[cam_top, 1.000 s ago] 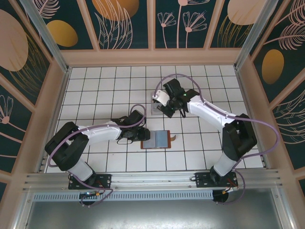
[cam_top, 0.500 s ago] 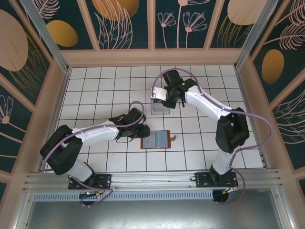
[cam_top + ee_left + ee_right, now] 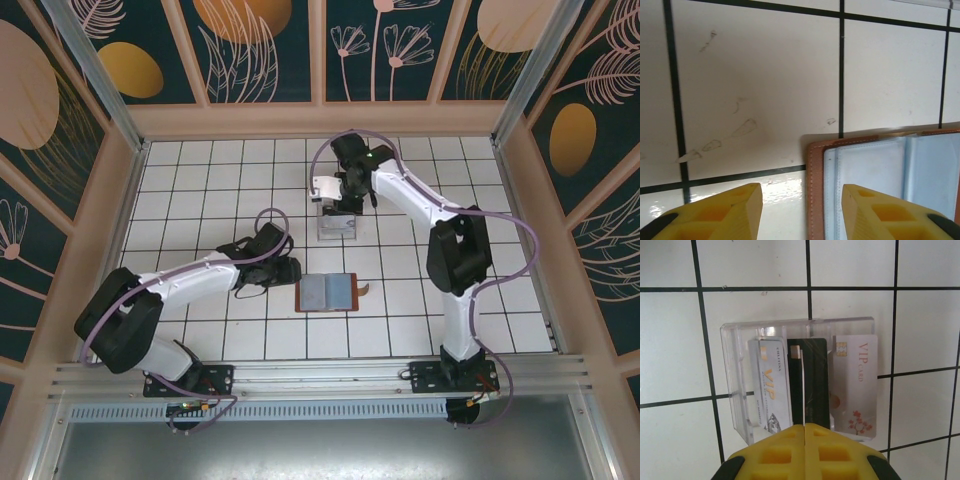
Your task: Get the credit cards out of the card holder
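Presently, nearest the arm bases, the left fingers [image 3: 725, 212] stand open with bare tile between them and grip nothing. In the overhead view these left fingers [image 3: 288, 271] lie low over the white tiled bench [image 3: 200, 190], just beside the left edge of the card holder [image 3: 330, 292]. The card holder lies open and flat near the bench centre, with its brown strap tab [image 3: 367, 290] projecting to the right. From the left wrist, the card holder [image 3: 875, 180] shows a brown stitched border and grey-blue pockets, its near corner just past the right-hand fingertip. Further back, a clear acrylic stand [image 3: 337, 228] sits on the bench, well apart from the holder. From the right wrist, the stand [image 3: 735, 370] carries three credit cards [image 3: 769, 385] side by side: a silver VIP card [image 3: 771, 400] on the left, a black card [image 3: 816, 380] in the middle and a white VIP card [image 3: 856, 385] on the right. The right fingers [image 3: 775, 452] are pressed together directly over the black card; in the overhead view the right fingers [image 3: 340, 197] hang above the stand's far side. A thin pale strip runs from their seam up across the black card. It is pinched between them.
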Controlling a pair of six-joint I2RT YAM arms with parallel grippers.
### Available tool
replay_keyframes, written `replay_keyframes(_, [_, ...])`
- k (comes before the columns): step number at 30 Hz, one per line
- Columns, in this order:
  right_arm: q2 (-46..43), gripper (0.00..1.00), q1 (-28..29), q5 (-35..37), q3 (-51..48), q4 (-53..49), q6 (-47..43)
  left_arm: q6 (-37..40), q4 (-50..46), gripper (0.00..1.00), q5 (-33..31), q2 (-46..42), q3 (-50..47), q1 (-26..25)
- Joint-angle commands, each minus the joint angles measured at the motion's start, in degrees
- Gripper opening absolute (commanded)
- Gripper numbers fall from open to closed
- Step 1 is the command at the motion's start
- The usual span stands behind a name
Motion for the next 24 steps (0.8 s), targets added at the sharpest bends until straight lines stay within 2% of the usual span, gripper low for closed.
replay_keyframes(1, [2.9, 0.0, -0.4, -1.8, 4.5, -4.6, -2.3, 0.3, -1.9, 0.47, -1.1, -1.8, -1.3, 1.0])
replay_keyframes(8, [7.4, 0.0, -0.4, -3.6, 10.3, -8.8, -2.5, 0.8, -2.1, 0.47, -1.0, -1.5, -1.1, 1.7])
replay_keyframes(24, [12.0, 0.0, -0.6, -4.5, 10.6, -7.6, -2.1, 0.7, -2.4, 0.48, -0.8, -1.0, -1.0, 2.2])
